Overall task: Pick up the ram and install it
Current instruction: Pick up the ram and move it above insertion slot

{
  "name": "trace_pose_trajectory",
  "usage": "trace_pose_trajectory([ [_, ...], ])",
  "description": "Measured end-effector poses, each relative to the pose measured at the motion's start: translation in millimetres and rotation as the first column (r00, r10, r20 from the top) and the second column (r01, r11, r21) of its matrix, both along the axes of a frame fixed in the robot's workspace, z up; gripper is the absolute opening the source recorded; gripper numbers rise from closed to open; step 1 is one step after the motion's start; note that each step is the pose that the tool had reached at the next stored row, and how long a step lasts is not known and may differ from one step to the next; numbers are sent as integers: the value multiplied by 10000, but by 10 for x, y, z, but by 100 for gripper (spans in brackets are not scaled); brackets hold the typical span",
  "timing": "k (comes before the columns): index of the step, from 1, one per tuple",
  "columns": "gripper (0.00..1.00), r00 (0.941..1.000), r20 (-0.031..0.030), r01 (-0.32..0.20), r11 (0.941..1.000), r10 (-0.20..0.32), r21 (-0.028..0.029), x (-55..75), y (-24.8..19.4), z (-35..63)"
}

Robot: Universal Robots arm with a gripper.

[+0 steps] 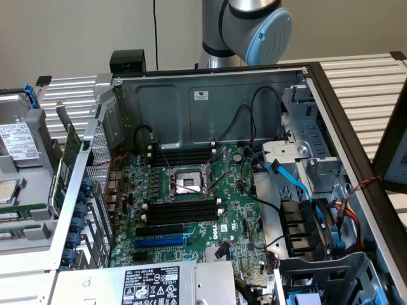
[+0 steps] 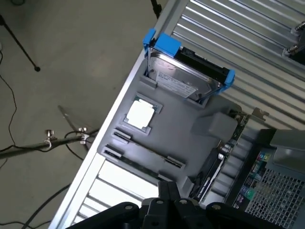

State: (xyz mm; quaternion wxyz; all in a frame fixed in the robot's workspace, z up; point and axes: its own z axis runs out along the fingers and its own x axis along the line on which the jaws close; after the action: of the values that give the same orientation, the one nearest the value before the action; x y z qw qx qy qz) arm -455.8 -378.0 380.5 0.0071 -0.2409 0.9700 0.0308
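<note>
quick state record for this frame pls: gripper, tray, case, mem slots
gripper: shut, nothing visible in it, hanging over the gray tray
gray tray: on the slatted table beside the case; holds a hard drive in a blue caddy and a white square chip
case: open, motherboard exposed
memory slots: black, empty, on both sides of the CPU socket
status: slots not yet filled
</note>
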Motion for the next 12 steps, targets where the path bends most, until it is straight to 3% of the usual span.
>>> trace_pose_trajectory([
  [6, 11, 9941, 0, -1089, 9941, 1089, 2, 0, 0, -3],
  [12, 11, 9764, 0, -2158, 9764, 2158, 8, 0, 0, -4],
])
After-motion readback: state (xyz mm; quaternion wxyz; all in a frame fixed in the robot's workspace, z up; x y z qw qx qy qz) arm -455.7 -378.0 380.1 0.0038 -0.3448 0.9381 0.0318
